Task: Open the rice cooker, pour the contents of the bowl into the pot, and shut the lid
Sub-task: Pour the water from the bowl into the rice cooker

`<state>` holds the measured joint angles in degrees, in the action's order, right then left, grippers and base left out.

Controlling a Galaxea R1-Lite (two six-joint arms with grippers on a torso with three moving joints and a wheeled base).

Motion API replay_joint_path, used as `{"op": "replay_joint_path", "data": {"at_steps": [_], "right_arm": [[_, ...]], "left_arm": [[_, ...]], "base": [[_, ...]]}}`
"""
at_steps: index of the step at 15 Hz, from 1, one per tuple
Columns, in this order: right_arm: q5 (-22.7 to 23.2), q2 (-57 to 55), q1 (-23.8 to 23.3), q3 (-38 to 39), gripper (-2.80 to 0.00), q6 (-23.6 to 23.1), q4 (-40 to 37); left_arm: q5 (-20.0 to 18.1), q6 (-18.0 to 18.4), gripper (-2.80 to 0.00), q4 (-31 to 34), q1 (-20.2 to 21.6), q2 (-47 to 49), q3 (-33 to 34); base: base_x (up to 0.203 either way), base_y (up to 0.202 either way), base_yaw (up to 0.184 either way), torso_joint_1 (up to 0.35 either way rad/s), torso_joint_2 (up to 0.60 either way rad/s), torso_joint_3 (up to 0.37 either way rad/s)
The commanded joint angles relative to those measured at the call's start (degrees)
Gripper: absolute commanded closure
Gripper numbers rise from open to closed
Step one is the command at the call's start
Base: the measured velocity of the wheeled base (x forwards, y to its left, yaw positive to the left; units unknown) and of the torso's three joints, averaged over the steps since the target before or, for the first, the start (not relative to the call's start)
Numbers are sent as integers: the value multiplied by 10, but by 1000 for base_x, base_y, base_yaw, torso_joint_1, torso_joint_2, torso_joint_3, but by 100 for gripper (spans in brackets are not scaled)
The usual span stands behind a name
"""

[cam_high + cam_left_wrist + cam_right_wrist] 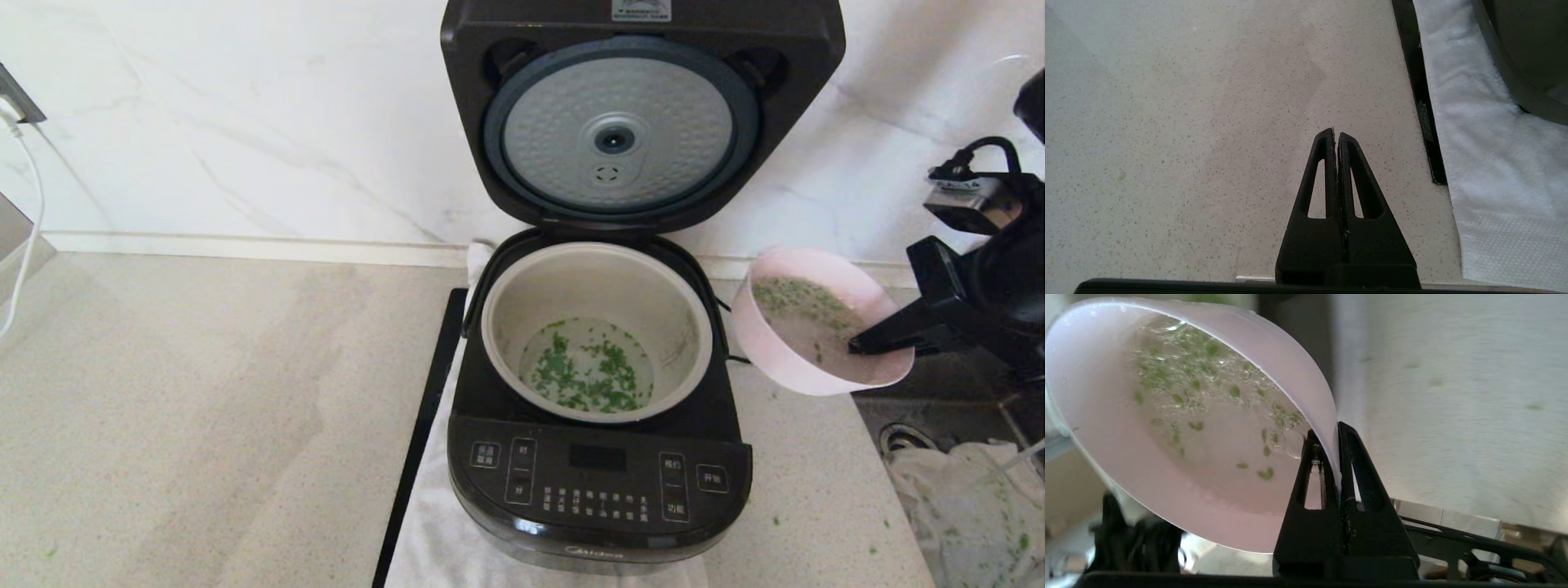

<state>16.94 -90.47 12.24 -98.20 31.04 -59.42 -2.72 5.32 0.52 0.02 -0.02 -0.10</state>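
The black rice cooker [600,482] stands mid-counter with its lid [620,131] swung up, silver dimpled underside facing me. Inside, the beige pot [596,282] holds water with chopped green bits [588,376] on its bottom. To the cooker's right, in the air, my right gripper [861,343] [1331,430] is shut on the rim of the pink bowl [804,359] [1106,416], one finger inside, one outside. The bowl is tilted and still holds water with many green bits [1204,375] floating in it. My left gripper [1336,134] is shut and empty over the bare counter, left of the cooker.
A white towel [433,539] [1486,155] lies under the cooker, with a black strip [420,425] [1421,98] along its left edge. A sink area with a crumpled white cloth [971,498] sits at the right front. A white cable [28,229] hangs at far left.
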Motion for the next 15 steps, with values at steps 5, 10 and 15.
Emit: {"op": "replay_joint_path", "data": {"at_steps": [5, 10, 15], "right_arm": [[-66, -77, 135, -104, 0, 40, -11], [-109, -129, 195, -126, 0, 54, 7], [-117, -169, 205, -127, 0, 71, 73]], "left_arm": [[0, 0, 0, 0, 0, -1, 0], [0, 0, 0, 0, 0, -1, 0], [0, 0, 0, 0, 1, -1, 0]], "base": [[0, 0, 0, 0, 0, 0], [0, 0, 0, 0, 0, 0], [0, 0, 0, 0, 0, 0]]}}
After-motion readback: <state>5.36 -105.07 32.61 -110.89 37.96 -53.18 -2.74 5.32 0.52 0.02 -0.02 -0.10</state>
